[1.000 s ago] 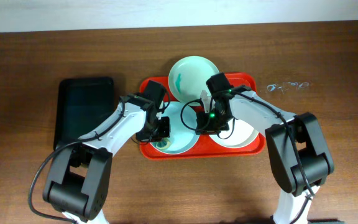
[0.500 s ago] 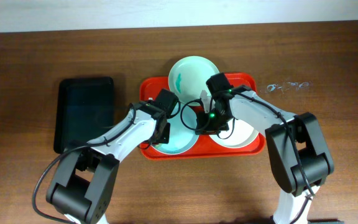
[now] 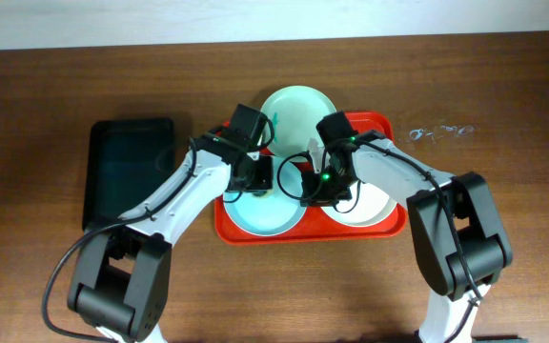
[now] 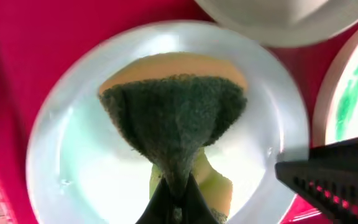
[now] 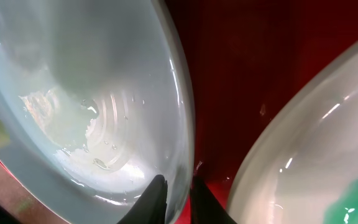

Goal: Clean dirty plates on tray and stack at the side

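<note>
Left gripper (image 4: 174,202) is clamped shut on a green-and-yellow scouring sponge (image 4: 173,118), scourer face up over the pale mint-blue round plate (image 3: 265,211). That plate sits in the near-left part of the large red rectangular plastic tray (image 3: 313,232). The wrist view is smeared, so I can't say whether the sponge is pressing on the glaze or just above it.

On the other side, right gripper (image 5: 178,193) is pinched onto that plate's rim, one finger inside the lip and one outside, steadying it. Water beads and streaks show in the bowl of the plate, so I'd expect a slick surface.

It looks rigid, light and shallow. The thin raised rim is the only real handle, and a wet one could slide out of a narrow pinch. I'd take a deep bite on the edge and lift level.

A white round plate (image 3: 375,202) lies just beside it on the tray with a teal smear. A second mint plate (image 3: 303,110) overhangs the far rim.
</note>
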Controlling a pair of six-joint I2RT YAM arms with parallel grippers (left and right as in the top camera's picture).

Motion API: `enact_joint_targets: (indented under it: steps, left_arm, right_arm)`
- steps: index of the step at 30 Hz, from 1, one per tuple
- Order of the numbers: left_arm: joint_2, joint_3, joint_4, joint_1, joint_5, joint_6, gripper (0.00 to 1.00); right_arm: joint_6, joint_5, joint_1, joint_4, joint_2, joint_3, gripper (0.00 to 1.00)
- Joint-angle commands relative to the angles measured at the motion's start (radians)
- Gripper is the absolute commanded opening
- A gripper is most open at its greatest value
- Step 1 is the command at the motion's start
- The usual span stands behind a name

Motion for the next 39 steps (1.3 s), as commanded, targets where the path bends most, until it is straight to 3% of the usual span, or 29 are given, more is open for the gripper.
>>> enact_joint_targets:
  steps: [1, 5, 9, 13, 18, 22, 29, 34, 36, 39]
  left_arm:
    - [-0.002, -0.093, 0.011, 0.008, -0.053, 0.001, 0.0]
    - [-0.002, -0.219, 0.145, 0.01, -0.153, 0.001, 0.0]
    - [-0.007, -0.229, 0.137, 0.026, -0.476, 0.002, 0.0]
    - [-0.055, -0.13, 0.069, 0.066, -0.491, 0.001, 0.0]
    - [-0.237, -0.06, 0.028, 0.088, -0.372, 0.001, 0.0]
    - [-0.375, -0.06, -0.086, 0.212, -0.359, 0.001, 0.0]
    - [-0.389, -0.061, -0.146, 0.522, -0.187, 0.002, 0.0]
    - [-0.389, -0.061, -0.146, 0.57, -0.15, 0.002, 0.0]
    - [-0.389, -0.061, -0.146, 0.57, -0.149, 0.002, 0.0]
    - [-0.389, -0.061, -0.146, 0.57, -0.15, 0.002, 0.0]
  right_arm:
    - [-0.01, 0.028, -0.006, -0.003, 0.012, -0.003, 0.16]
    - [-0.01, 0.028, -0.006, -0.003, 0.012, -0.003, 0.16]
    - [-0.01, 0.027, -0.006, -0.003, 0.012, -0.003, 0.12]
    - [-0.01, 0.026, -0.006, -0.003, 0.012, -0.003, 0.04]
    - [-0.045, 0.038, 0.001, -0.071, 0.0, 0.089, 0.04]
    - [-0.044, 0.351, 0.087, -0.343, -0.028, 0.349, 0.04]
    - [-0.029, 1.053, 0.309, -0.707, -0.028, 0.836, 0.04]
    - [-0.053, 1.58, 0.445, -0.735, -0.027, 0.873, 0.04]
    - [-0.135, 1.78, 0.508, -0.728, -0.027, 0.873, 0.04]
    - [-0.203, 1.96, 0.558, -0.726, -0.027, 0.873, 0.04]
